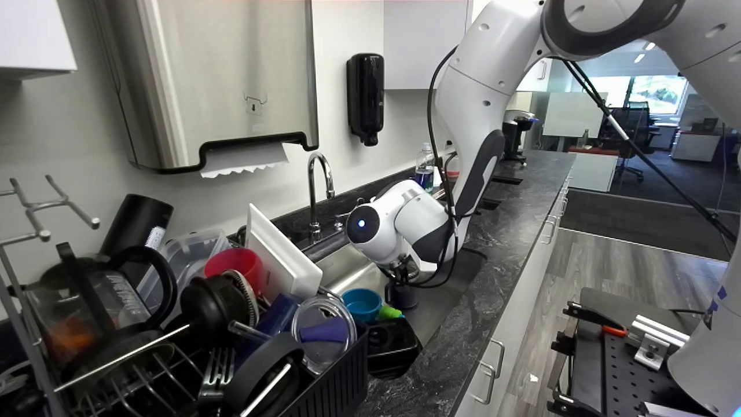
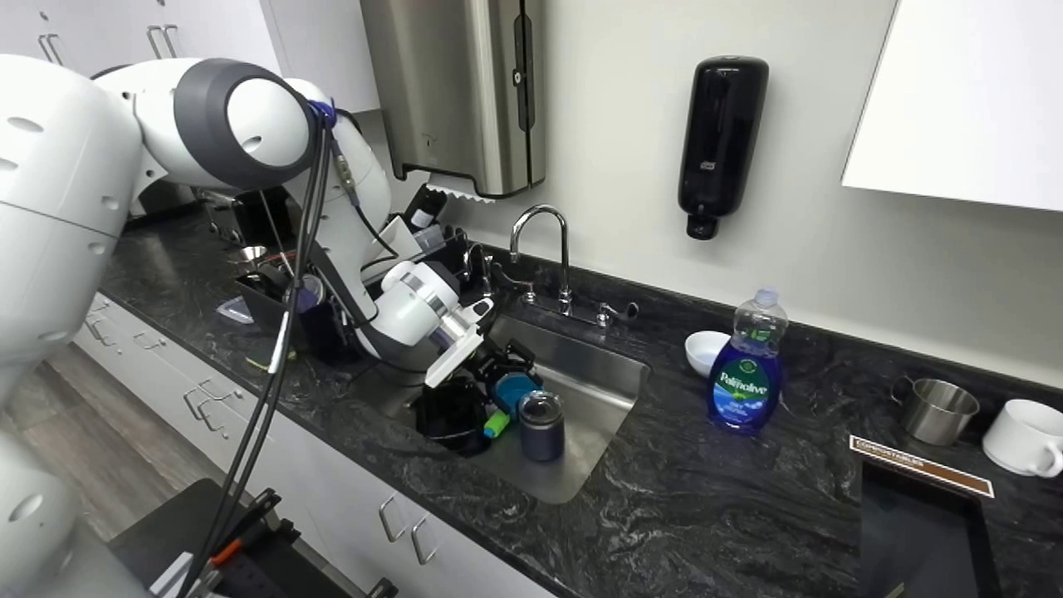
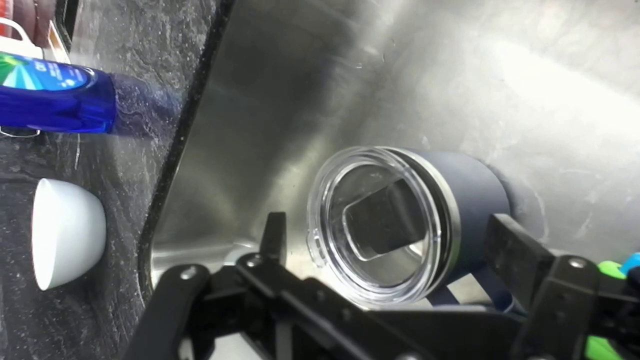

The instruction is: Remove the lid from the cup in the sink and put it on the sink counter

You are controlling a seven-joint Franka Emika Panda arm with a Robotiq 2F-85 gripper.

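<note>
The clear tumbler lid (image 3: 375,227) was set on the mouth of the upright navy tumbler (image 2: 541,436) in the stainless-steel sink (image 2: 606,378). In the wrist view, it was framed between the fingers (image 3: 517,252) of the tool (image 3: 388,225), which were spread wider than the lid. A Palmolive bottle (image 2: 745,374) and a white bowl (image 2: 704,352) were placed on the dark stone surface (image 2: 706,507).
</note>
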